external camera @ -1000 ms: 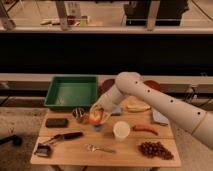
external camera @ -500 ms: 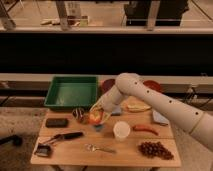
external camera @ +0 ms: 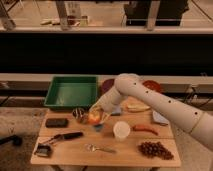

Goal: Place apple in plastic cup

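My gripper (external camera: pixel 96 115) is at the left middle of the wooden table (external camera: pixel 75 155), at the end of the white arm that reaches in from the right. It is opening to let go of the apple (external camera: pixel 93 118), a small orange-red and yellow fruit, just above the table. The plastic cup (external camera: pixel 99 127), small and blue, stands directly below and slightly right of the apple. Only part of it shows under the gripper.
A white cup (external camera: pixel 121 130) stands right of the blue one, with a red-orange pepper (external camera: pixel 145 129) and dark grapes (external camera: pixel 154 149) further right. A green tray (external camera: pixel 71 91) is at the back left and a banana (external camera: pixel 136 106) behind the arm. A black block (external camera: pixel 56 122), a black tool (external camera: pixel 65 136) and a spoon (external camera: pixel 99 148) lie in front.
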